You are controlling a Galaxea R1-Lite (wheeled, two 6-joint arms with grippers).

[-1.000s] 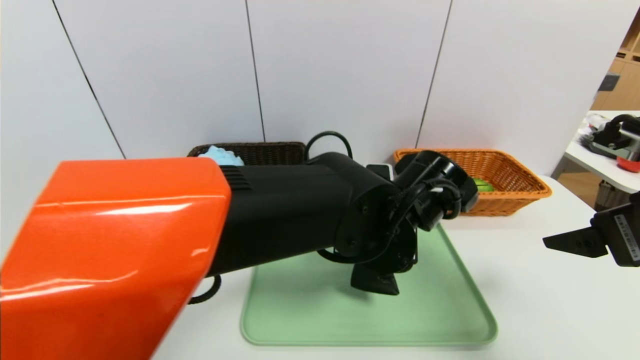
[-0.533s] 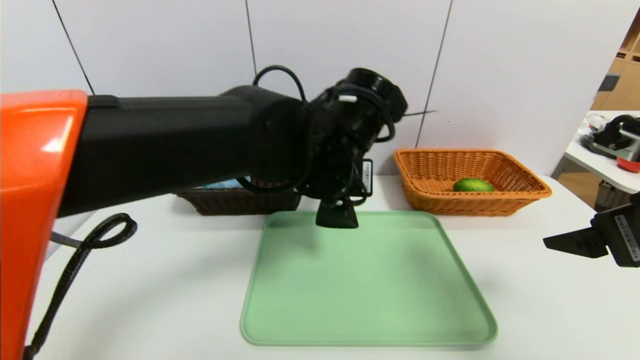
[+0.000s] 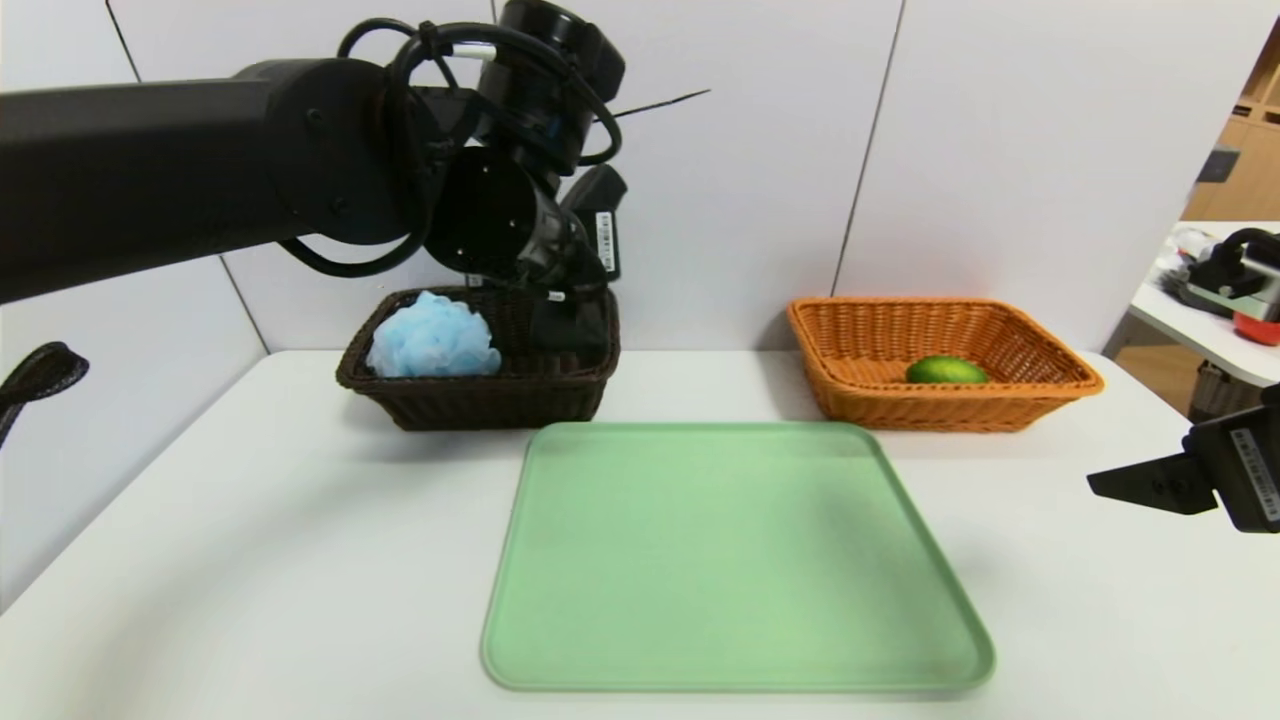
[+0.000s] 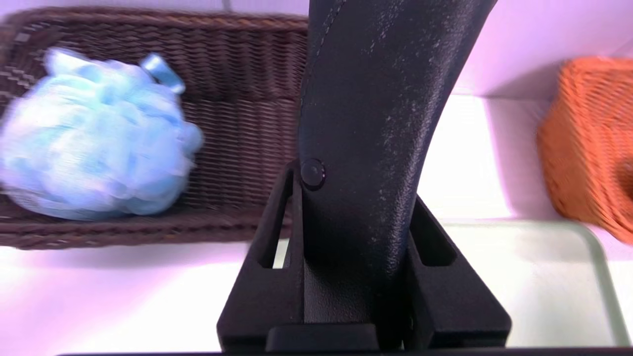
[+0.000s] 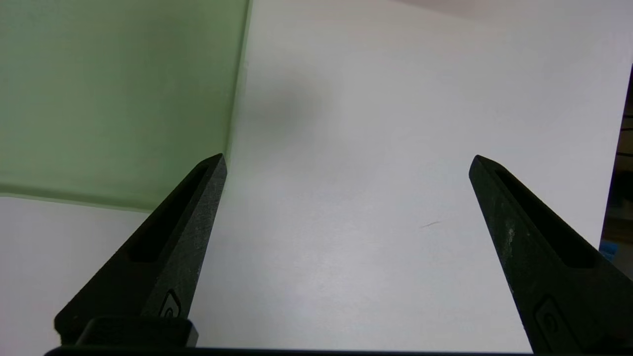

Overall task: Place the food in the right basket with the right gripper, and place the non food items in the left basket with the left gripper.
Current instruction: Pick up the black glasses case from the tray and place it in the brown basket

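Swinging leftward, the left gripper (image 4: 357, 207) is pinching the glasses case (image 4: 376, 123) nearly shut, its stiff, probably light shell suiting mid-body holding.

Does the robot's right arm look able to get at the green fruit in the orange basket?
Probably yes: the fruit lies in the open-topped basket, with nothing seen blocking it.

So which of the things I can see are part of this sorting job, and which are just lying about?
Part of the job:
- glasses case, in the left pincer
- bath pouf
- dark brown basket
- lime
- orange basket
- right pincer, idle over the table

Just about:
- cluttered side table

Unsure: green tray
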